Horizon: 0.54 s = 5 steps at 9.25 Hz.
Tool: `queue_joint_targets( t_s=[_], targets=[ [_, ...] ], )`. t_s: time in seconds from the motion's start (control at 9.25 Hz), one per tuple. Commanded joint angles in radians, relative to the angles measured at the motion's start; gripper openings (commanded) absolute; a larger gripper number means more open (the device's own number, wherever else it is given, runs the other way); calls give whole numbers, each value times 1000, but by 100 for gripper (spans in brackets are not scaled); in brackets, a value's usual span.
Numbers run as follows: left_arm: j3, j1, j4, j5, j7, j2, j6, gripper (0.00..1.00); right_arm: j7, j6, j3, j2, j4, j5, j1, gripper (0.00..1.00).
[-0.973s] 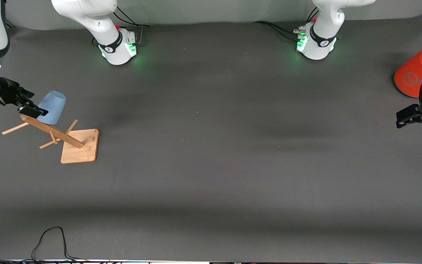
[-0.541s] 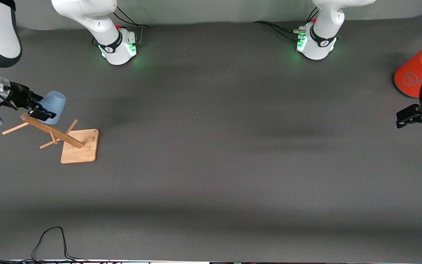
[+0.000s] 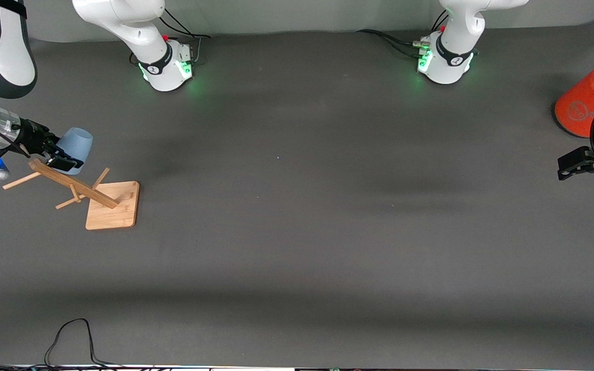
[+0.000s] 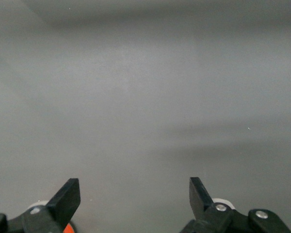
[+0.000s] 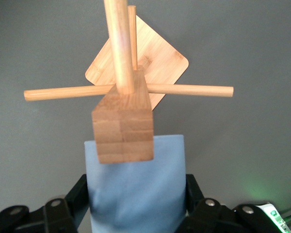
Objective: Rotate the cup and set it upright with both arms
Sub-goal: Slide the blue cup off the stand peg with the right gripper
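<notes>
The pale blue cup [image 3: 77, 143] sits tilted at the top end of a wooden peg rack [image 3: 72, 184], toward the right arm's end of the table. My right gripper [image 3: 60, 152] is shut on the cup. In the right wrist view the black fingers [image 5: 193, 189] press both sides of the cup [image 5: 150, 194]. The rack's square post end [image 5: 123, 127] covers part of the cup. My left gripper [image 3: 569, 165] waits open over the table at the left arm's end. In the left wrist view nothing lies between the left gripper's [image 4: 134, 187] fingers.
The rack leans from a square wooden base [image 3: 113, 207] with thin pegs sticking out sideways. A large orange cylinder [image 3: 586, 103] with a grey top stands beside the left gripper. A black cable [image 3: 70, 335] loops at the table edge nearest the front camera.
The right gripper moved in around the cup and shut on it. The left arm has not moved.
</notes>
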Motion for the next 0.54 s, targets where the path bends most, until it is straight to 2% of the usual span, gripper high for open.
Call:
queue_joint_targets(
  t_s=[0.0, 0.22, 0.43],
  targets=[
    [1, 0, 22, 2, 4, 8, -19, 100, 6, 11, -10, -8, -2, 15, 9, 58],
    [1, 0, 22, 2, 4, 8, -19, 100, 9, 0, -7, -20, 5, 15, 11, 57],
    [1, 0, 22, 2, 4, 8, -19, 100, 23, -37, 3, -57, 10, 15, 20, 51]
  ],
)
